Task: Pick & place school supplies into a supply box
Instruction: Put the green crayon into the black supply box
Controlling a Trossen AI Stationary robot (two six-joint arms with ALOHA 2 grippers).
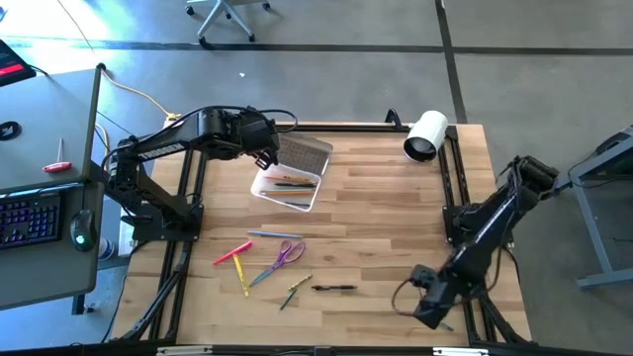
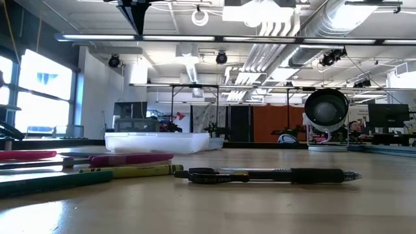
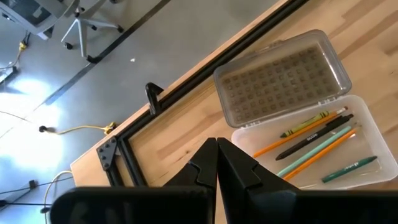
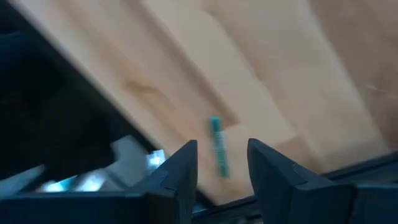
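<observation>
The clear supply box (image 1: pixel 289 184) stands at the table's far left with its ribbed lid (image 3: pixel 283 78) laid open; several pencils and pens (image 3: pixel 314 144) lie inside. My left gripper (image 3: pixel 216 163) hovers shut above the box's left end, holding nothing. Loose school supplies lie near the front: a pink marker (image 1: pixel 232 252), purple-handled scissors (image 1: pixel 288 254), a black pen (image 2: pixel 266 175). My right gripper (image 1: pixel 427 299) is over the table's near right corner, open. In the right wrist view a teal pen (image 4: pixel 217 147) lies on the wood beyond its fingers.
A large white roll (image 1: pixel 426 135) lies at the table's far right corner. A black frame (image 1: pixel 447 188) runs around the table. A desk with a keyboard (image 1: pixel 30 213) stands to the left. Bare wood lies between the box and the loose supplies.
</observation>
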